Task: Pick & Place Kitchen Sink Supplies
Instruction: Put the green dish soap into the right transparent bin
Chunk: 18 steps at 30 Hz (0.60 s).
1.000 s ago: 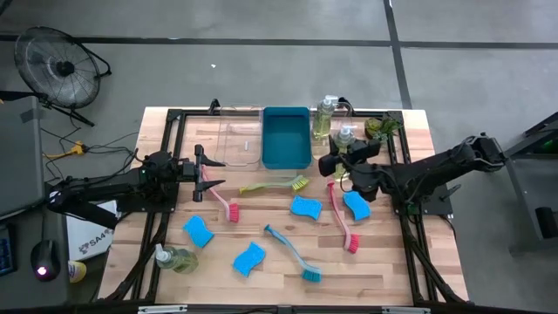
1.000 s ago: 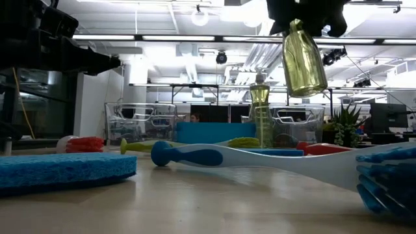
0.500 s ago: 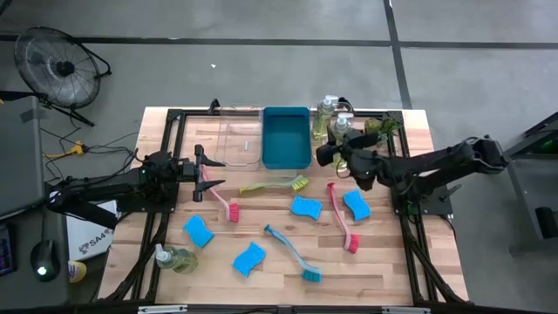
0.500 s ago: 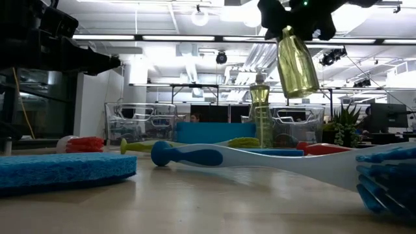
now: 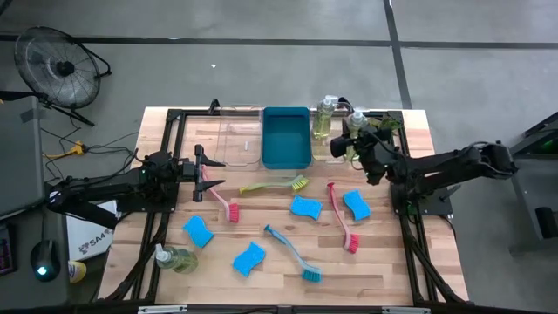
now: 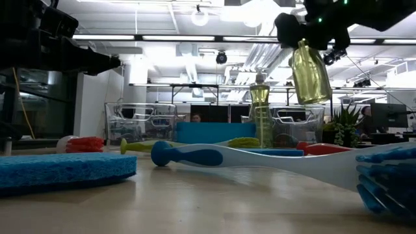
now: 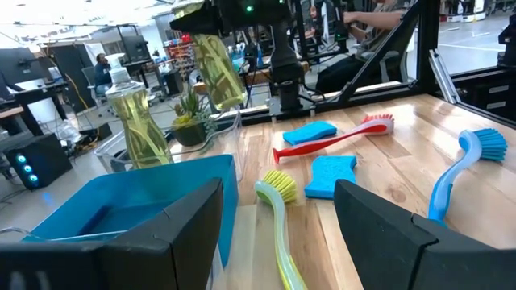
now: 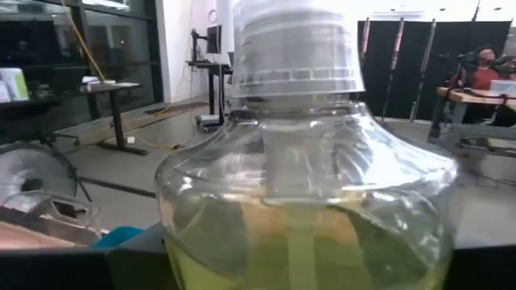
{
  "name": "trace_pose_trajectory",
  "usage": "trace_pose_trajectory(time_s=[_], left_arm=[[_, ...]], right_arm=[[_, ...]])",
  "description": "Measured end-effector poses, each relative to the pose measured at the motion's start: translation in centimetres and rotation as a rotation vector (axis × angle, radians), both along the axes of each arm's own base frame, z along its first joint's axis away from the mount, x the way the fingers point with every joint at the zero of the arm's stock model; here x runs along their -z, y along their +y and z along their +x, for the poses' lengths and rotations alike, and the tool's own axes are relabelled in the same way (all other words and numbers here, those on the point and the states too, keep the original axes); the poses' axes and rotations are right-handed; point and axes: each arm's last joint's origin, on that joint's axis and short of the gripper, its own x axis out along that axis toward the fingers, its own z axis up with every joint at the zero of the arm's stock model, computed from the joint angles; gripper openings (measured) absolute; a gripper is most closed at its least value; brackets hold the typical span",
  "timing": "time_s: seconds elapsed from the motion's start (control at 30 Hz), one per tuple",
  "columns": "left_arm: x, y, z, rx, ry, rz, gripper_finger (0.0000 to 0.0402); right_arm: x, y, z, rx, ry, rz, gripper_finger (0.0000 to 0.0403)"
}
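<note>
My right gripper [image 5: 356, 142] is shut on a clear pump bottle of yellowish liquid [image 6: 311, 73], high above the table's far right part, next to a second bottle [image 5: 324, 118] that stands upright there. A third bottle [image 5: 174, 258] lies at the near left. Several blue sponges [image 5: 305, 208] and a pink [image 5: 220, 201], a yellow-green [image 5: 275, 185], a teal [image 5: 292, 253] and a red brush [image 5: 342, 218] lie flat on the wood. My left gripper [image 5: 202, 172] is open and empty at the left, by the pink brush's handle. My right gripper pinches the bottle's body [image 8: 201, 266] just under its shoulder, one finger on each side. The white pump cap [image 8: 294, 48] sticks out past the fingers toward the far edge. The bottle is lifted clear and tilted, its base [image 6: 315, 97] hanging below the gripper.
A blue bin [image 5: 286, 137] stands at the far middle, with a clear tray [image 5: 240, 144] on its left and another [image 5: 336, 150] on its right. A small green plant [image 5: 380, 128] is at the far right corner. Black frame rails [image 5: 405, 222] run along both sides.
My right gripper has carried the bottle toward the table's far edge and slightly to the right, to beside the standing bottle. The bottle stays tilted and clear of the table.
</note>
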Motion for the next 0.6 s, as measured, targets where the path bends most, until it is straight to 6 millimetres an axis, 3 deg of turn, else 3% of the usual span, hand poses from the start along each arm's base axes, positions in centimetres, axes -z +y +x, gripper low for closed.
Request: trace_pose_trajectory(time_s=[0.6], left_arm=[[0.0,0.0,0.0,0.0,0.0,0.0,0.0234]], right_arm=[[1.3,-5.9,-0.1,-0.046,-0.019,0.012,0.022]])
